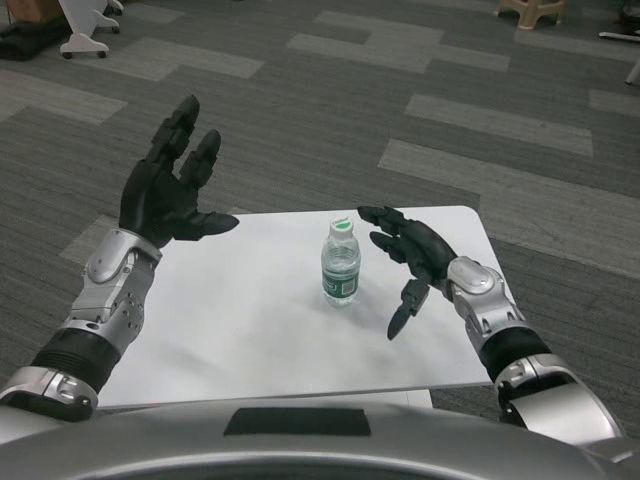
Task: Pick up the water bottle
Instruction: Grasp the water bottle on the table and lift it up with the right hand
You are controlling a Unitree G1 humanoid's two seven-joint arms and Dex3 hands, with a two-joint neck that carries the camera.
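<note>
Tabletop (250,330), white, smooth and round-cornered, carries only the water bottle (340,262), which stands upright near its middle with bare surface on every side, its near edge in view at 6 o'clock. At 3 o'clock of the bottle, just beside but apart from it, the right hand (410,255) hovers with its fingers spread and holds nothing. Left hand (172,195), glossy black on a silver forearm, is raised at 9 o'clock over the table's far-left corner, fingers spread and empty, against grey patterned carpet (300,110).

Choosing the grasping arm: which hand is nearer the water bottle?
Right. The right hand hangs open just beside the water bottle, not touching. The left hand is raised farther off on its other side.
</note>
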